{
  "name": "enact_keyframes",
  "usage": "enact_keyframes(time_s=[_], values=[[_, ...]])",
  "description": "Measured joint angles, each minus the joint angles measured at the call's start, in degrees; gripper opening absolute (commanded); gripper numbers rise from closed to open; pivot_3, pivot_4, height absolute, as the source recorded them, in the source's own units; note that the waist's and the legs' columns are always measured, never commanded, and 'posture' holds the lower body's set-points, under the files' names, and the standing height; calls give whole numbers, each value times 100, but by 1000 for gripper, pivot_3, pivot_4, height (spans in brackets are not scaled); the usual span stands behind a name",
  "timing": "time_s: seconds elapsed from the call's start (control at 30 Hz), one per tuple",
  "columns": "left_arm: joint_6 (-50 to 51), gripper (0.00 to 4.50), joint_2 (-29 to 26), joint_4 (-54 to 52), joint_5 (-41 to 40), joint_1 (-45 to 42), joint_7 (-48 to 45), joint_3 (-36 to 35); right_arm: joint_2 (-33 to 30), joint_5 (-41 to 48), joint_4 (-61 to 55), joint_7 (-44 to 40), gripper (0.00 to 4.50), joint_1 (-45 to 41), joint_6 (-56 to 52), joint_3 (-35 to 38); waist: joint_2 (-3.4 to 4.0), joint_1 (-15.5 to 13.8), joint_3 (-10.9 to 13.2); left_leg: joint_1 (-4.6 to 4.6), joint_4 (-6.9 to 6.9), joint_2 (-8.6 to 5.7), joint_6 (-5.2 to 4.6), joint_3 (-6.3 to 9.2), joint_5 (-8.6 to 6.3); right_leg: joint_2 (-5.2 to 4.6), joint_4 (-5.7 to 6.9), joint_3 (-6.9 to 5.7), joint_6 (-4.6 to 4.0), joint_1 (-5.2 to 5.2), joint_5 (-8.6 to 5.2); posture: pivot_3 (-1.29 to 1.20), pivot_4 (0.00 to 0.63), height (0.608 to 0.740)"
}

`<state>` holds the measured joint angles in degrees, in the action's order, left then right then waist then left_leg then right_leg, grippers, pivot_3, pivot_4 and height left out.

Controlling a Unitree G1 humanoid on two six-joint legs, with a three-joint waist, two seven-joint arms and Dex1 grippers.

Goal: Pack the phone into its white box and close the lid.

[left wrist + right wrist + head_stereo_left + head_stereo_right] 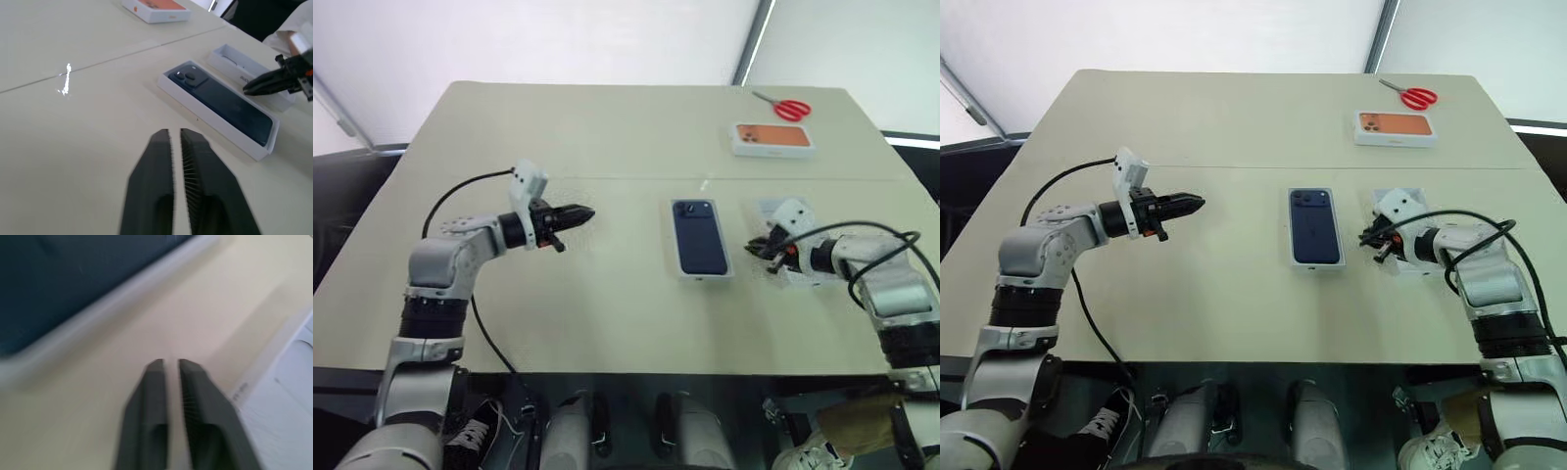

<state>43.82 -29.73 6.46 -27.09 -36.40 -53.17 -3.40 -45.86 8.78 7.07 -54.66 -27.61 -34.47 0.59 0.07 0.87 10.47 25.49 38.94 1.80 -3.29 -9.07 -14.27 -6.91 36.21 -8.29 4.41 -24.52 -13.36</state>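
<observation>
The lid, dark blue phone picture up, lies on the table with its long axis running away from me. My right gripper hangs just beside it, much nearer than my left gripper. Both grippers' fingers stand a narrow slit apart, holding nothing.

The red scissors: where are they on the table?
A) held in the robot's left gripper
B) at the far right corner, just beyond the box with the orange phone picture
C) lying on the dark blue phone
B: the red scissors lie near the far right corner of the table, just past the box with the orange phone picture.
</observation>
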Motion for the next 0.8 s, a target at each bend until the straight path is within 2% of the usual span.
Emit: enact_keyframes(time_s=[0.17,0.23,0.43,0.63,0.8], values=[[-230,4477,-340,-16,8,108,-458,61,-311,320,-258,-11,4476,-682,-1064,49,3,-35,2,4,0,-2,12,1,-10,-9,-1,-2,-3,-6,0,0,150,738],[-479,4477,-426,-64,39,225,-591,61,-502,316,-340,58,4476,-784,-1421,37,3,-56,2,4,-2,-5,12,2,-14,-18,-4,-2,-12,-7,-5,0,150,738],[-1031,4477,-432,-113,51,341,-893,185,-460,521,-450,581,4476,-1264,-2900,56,4,-17,2,16,-2,-8,12,1,-14,-24,-3,0,-30,-19,-4,0,150,738],[-2085,4477,-388,-261,231,684,-1069,223,-242,594,-805,1297,4476,-633,-4155,111,5,-18,2,31,-6,-9,11,-3,-14,-26,-3,0,-21,-32,4,0,150,738],[-2516,4477,-366,-364,292,761,-1132,252,-229,602,-945,1680,4476,-625,-4522,171,11,-13,1,35,-3,-8,12,-5,-12,-20,-2,1,-21,-37,9,0,150,738]])
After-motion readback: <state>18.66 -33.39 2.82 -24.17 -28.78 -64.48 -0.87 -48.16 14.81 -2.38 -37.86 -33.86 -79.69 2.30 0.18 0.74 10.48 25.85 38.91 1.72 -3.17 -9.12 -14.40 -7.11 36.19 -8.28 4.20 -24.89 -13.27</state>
